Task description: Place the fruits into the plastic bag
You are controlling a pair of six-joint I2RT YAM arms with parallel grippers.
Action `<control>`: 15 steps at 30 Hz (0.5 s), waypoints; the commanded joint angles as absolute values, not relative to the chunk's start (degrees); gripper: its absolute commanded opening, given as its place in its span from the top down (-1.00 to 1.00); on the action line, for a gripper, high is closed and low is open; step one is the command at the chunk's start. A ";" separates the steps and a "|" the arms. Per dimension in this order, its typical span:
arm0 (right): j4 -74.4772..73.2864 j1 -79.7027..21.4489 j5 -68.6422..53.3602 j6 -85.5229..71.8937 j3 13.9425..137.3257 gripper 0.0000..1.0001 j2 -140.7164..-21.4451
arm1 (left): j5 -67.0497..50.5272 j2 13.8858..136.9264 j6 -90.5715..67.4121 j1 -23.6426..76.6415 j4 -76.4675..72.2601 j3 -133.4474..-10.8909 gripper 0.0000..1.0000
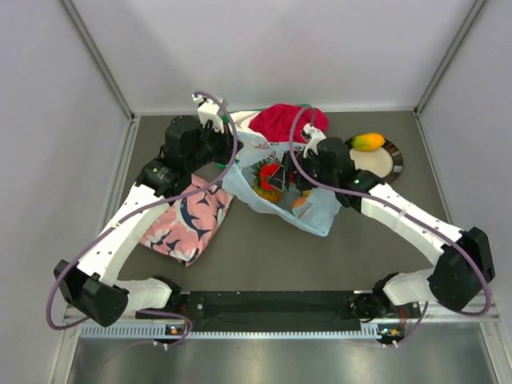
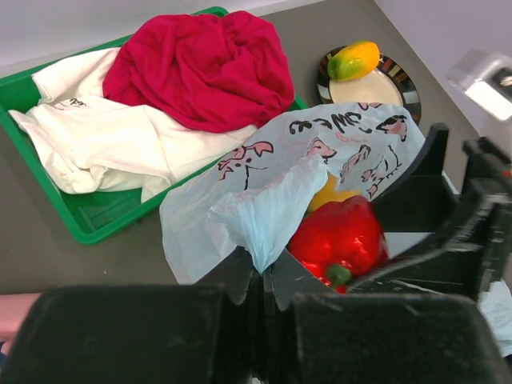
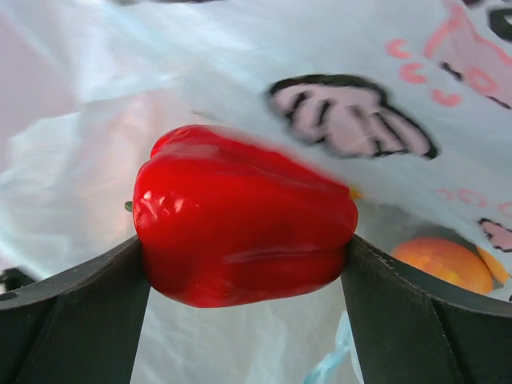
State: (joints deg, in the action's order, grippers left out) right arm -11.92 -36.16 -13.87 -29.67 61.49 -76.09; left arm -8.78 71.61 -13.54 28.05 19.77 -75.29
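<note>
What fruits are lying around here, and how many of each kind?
Pepper: 1
Mango: 1
Peach: 1, inside the bag
Pineapple: 1, partly hidden in the bag
Another yellow fruit, likely a banana: 1, partly hidden in the bag
Total: 5

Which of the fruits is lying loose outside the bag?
The yellow-orange mango, lying alone on the plate, apart from the bag. The red fruit is gripped in the right claw at the bag's mouth.
</note>
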 commanded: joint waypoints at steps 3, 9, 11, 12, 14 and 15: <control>-17.83 -39.46 -4.23 -31.55 64.15 0.46 -81.28 | -9.49 70.22 -13.54 27.95 17.67 -76.02 1.00; -23.46 -42.71 2.02 -32.69 65.92 0.46 -85.07 | -9.14 70.31 -13.36 28.04 17.75 -75.94 1.00; -24.60 -43.06 3.24 -33.22 65.92 0.46 -86.04 | -9.14 70.31 -13.36 28.04 17.75 -75.94 1.00; -26.18 -43.24 3.95 -33.22 65.83 0.46 -86.39 | -9.14 70.31 -13.36 28.04 17.75 -75.94 1.00; -27.42 -43.33 5.88 -33.66 65.39 0.46 -87.45 | -9.23 70.31 -13.36 28.04 17.84 -75.94 1.00; -28.20 -43.33 6.41 -33.84 65.22 0.46 -87.71 | -9.05 70.40 -13.36 27.95 17.84 -76.02 1.00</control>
State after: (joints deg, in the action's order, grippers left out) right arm -24.99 -42.57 1.19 -32.47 62.54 -86.78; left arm -9.06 71.61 -13.54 28.05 19.77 -75.29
